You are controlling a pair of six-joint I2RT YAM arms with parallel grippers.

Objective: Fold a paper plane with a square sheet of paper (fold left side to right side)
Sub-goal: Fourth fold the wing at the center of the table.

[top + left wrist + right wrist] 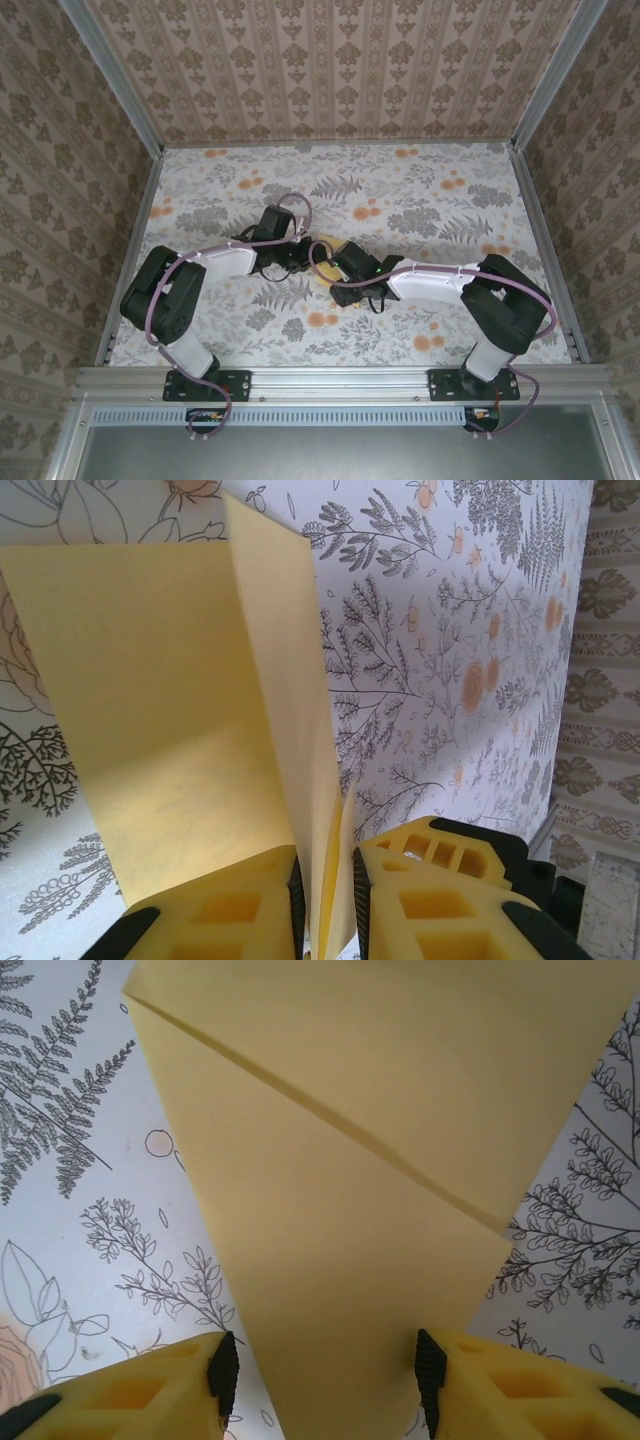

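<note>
The square sheet of paper [180,700] is pale yellow and lies partly folded on the flowered table, and in the top view a small patch of it [325,246] shows between the two arms. One raised flap stands upright between my left gripper's [325,870] pads, which are part open around it. In the right wrist view the sheet [330,1210] shows a diagonal crease, with one layer over another. My right gripper [322,1370] hovers over its near end, jaws wide apart and open, holding nothing. The two grippers [303,258] [340,268] meet at mid-table.
The table [420,200] has a cloth printed with grey ferns and orange flowers. Wallpapered walls on aluminium posts [536,230] enclose it at left, right and back. A metal rail [340,378] with both arm bases runs along the near edge.
</note>
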